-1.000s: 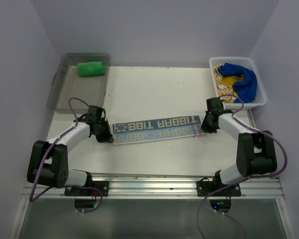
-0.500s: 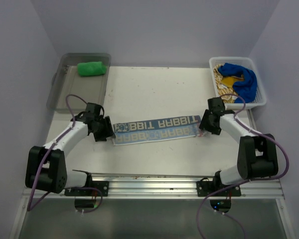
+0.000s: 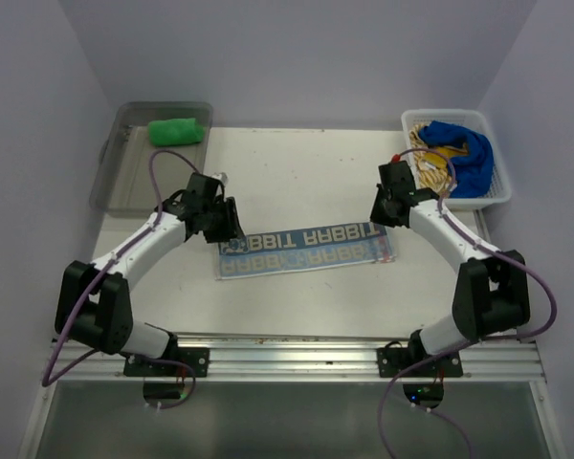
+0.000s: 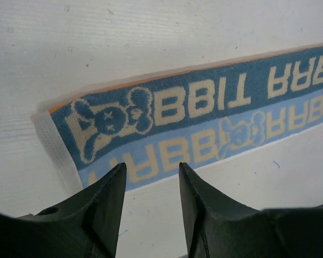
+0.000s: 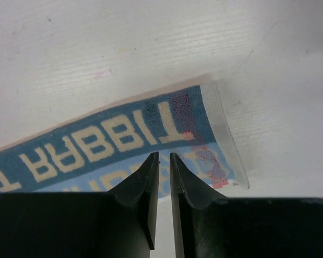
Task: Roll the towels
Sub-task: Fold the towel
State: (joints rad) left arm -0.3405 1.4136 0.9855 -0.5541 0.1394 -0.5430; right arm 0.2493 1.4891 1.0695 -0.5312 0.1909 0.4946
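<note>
Towel strip (image 3: 306, 251), blue terry with cream lettering, lies flat at the middle of the white table (image 3: 297, 172), above which we hold our left gripper (image 4: 151, 172) partly open, our right gripper (image 5: 164, 158) barely parted, both empty.

White table (image 3: 297, 182) between pale lilac walls (image 3: 297, 57)
A clear tub (image 3: 134, 182) sits at the table's far left corner and a white basket (image 3: 440, 114) at its far right corner, well apart. A ribbed metal rail (image 3: 297, 356) runs along the near edge.
</note>
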